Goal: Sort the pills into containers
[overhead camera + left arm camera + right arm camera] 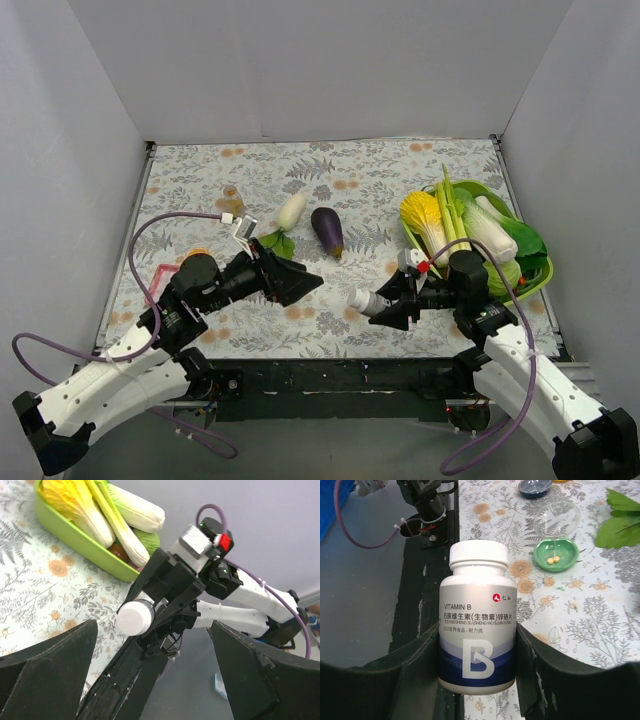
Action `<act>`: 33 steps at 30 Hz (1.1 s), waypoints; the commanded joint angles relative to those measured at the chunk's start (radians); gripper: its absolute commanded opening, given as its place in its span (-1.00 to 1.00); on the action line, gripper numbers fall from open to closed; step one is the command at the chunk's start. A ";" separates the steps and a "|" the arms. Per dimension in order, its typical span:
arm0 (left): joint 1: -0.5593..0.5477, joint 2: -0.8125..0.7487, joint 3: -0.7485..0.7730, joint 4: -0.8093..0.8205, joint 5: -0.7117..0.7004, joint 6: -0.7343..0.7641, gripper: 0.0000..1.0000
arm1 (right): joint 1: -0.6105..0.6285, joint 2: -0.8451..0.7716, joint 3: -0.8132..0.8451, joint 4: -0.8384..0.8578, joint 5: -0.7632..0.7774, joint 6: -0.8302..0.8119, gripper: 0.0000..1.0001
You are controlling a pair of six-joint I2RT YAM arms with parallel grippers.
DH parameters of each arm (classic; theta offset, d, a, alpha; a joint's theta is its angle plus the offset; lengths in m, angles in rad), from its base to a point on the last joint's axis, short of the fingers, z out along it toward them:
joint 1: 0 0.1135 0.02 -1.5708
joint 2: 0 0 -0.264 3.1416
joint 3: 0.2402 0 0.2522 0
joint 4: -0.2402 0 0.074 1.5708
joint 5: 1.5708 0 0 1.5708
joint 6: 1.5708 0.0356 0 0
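The right tool (398, 303) is clenched on the Vitamin B pill bottle (476, 625) and holds it level above the worktop (370, 180), white cap (135, 618) turned toward the left arm. The left tool (305, 280) is fully released, facing the cap but apart from it, a stance that suits gripping and unscrewing the cap, which is not yet off. The green dish (555, 555) sits on the worktop near the bottle with two yellow pills (553, 559) in it, and the blue dish (535, 485) lies beyond.
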 commanded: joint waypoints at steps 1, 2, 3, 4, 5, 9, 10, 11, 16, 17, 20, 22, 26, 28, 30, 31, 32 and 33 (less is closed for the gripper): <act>0.005 -0.011 -0.036 -0.047 -0.100 -0.116 0.96 | -0.005 -0.014 0.100 -0.152 0.057 -0.237 -0.97; 0.005 -0.008 -0.037 -0.045 -0.098 -0.129 0.96 | -0.005 -0.014 0.109 -0.173 0.066 -0.269 -0.97; 0.005 -0.001 -0.037 -0.045 -0.097 -0.148 0.96 | -0.005 -0.017 0.118 -0.190 0.089 -0.323 -0.97; 0.005 0.003 -0.043 -0.043 -0.088 -0.161 0.96 | -0.005 -0.018 0.135 -0.232 0.098 -0.358 -0.97; 0.005 0.007 -0.047 -0.031 -0.080 -0.170 0.96 | -0.005 -0.020 0.147 -0.252 0.109 -0.391 -0.97; 0.006 0.045 -0.059 0.012 -0.039 -0.230 0.96 | -0.005 -0.023 0.187 -0.350 0.184 -0.546 -0.97; 0.005 0.055 -0.063 0.022 -0.030 -0.253 0.96 | -0.005 -0.021 0.193 -0.361 0.198 -0.590 -0.97; 0.005 0.062 -0.064 0.038 -0.020 -0.264 0.96 | -0.005 -0.020 0.202 -0.379 0.210 -0.610 -0.97; 0.005 0.127 -0.063 0.088 0.007 -0.325 0.96 | 0.003 -0.014 0.224 -0.410 0.291 -0.721 -0.97; 0.005 0.136 -0.063 0.108 0.015 -0.348 0.96 | 0.006 -0.015 0.226 -0.410 0.302 -0.742 -0.97; 0.005 0.168 -0.070 0.156 0.010 -0.420 0.96 | 0.029 -0.015 0.229 -0.408 0.356 -0.773 -0.97; 0.005 0.187 -0.093 0.194 0.007 -0.468 0.96 | 0.045 -0.009 0.230 -0.404 0.394 -0.790 -0.97; -0.005 0.260 -0.086 0.236 -0.002 -0.560 0.96 | 0.079 0.008 0.238 -0.408 0.451 -0.834 -0.97; -0.015 0.308 -0.066 0.237 -0.026 -0.575 0.96 | 0.091 0.016 0.242 -0.402 0.475 -0.853 -0.97; -0.043 0.349 -0.055 0.239 -0.060 -0.587 0.96 | 0.105 0.031 0.242 -0.395 0.495 -0.863 -0.97; -0.052 0.364 -0.047 0.237 -0.090 -0.589 0.96 | 0.108 0.034 0.242 -0.392 0.499 -0.867 -0.97; -0.067 0.378 -0.034 0.237 -0.103 -0.590 0.96 | 0.113 0.039 0.242 -0.382 0.502 -0.870 -0.97; -0.074 0.391 -0.026 0.237 -0.111 -0.590 0.95 | 0.115 0.040 0.242 -0.381 0.503 -0.868 -0.97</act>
